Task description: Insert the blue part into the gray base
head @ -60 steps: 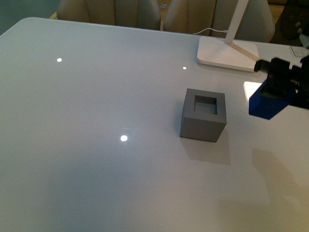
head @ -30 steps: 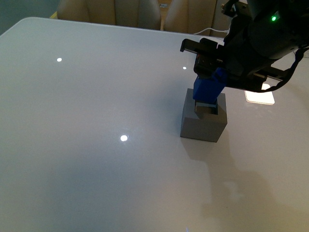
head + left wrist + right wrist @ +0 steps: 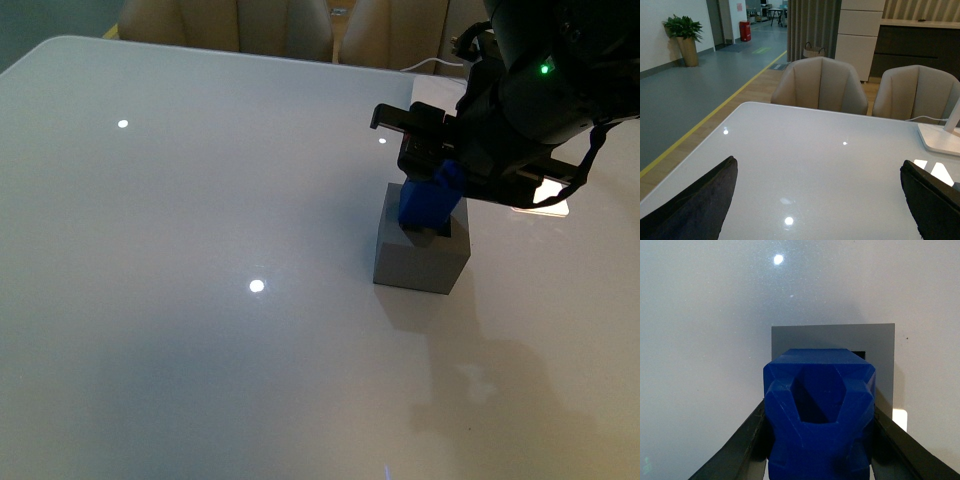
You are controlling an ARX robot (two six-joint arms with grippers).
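the right arm (image 3: 545, 90) comes in from the right side with the wrist bent down. the right gripper (image 3: 428, 192) points downward, both fingers (image 3: 742, 447) clamped on the sides of the blue part (image 3: 817, 400). the left gripper (image 3: 817, 167) has its fingers spread wide and seems to be held about level.

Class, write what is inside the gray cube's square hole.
The lower end of the blue part, gripped by the right claw, sits in the gray base. A dark sliver of hole shows beside it; its floor is covered.
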